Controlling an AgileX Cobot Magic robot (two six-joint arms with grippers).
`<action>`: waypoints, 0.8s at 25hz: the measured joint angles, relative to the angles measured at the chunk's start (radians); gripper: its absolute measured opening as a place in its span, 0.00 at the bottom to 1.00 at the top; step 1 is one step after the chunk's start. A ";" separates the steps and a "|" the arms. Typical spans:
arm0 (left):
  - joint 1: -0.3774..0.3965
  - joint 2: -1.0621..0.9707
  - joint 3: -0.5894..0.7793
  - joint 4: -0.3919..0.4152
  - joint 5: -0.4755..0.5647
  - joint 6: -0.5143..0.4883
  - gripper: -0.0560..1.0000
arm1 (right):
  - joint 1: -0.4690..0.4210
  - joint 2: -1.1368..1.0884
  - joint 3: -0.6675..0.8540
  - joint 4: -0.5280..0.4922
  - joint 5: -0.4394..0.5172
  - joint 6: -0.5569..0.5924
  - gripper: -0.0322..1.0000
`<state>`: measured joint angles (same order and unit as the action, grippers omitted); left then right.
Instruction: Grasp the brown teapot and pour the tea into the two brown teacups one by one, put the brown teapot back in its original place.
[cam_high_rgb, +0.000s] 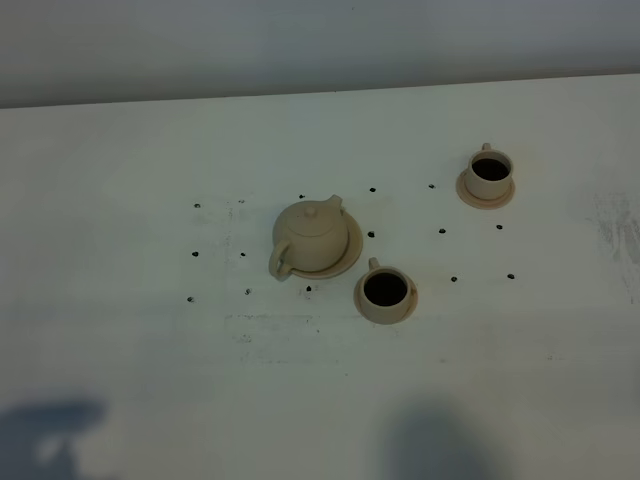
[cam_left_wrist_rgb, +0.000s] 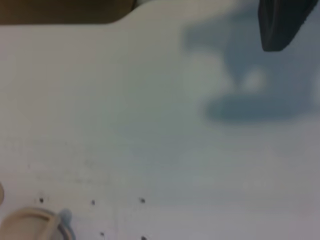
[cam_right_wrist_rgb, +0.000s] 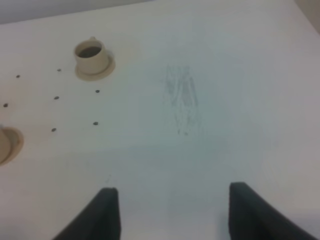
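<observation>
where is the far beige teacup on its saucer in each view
Exterior high: the small beige ceramic teacup sits on its saucer at upper right, dark inside.
Left wrist: not in it.
Right wrist: same cup at upper left.
Shared landmark: the black dots on the white table beside it.

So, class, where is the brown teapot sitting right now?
In the exterior high view the brown teapot sits on its round tray near the table's middle, left of the nearer teacup.
</observation>
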<state>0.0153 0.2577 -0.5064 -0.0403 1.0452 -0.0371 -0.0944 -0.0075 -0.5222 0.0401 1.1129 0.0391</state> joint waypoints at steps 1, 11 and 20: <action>0.000 -0.010 0.001 0.011 0.000 -0.005 0.44 | 0.000 0.000 0.000 0.000 0.000 0.000 0.49; 0.000 -0.075 0.045 0.029 0.010 -0.011 0.44 | 0.000 0.000 0.000 0.000 0.000 0.000 0.49; 0.000 -0.146 0.050 0.029 0.010 -0.011 0.44 | 0.000 0.000 0.000 0.000 0.000 0.000 0.49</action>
<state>0.0153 0.1122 -0.4564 -0.0110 1.0554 -0.0479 -0.0944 -0.0075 -0.5222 0.0401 1.1129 0.0391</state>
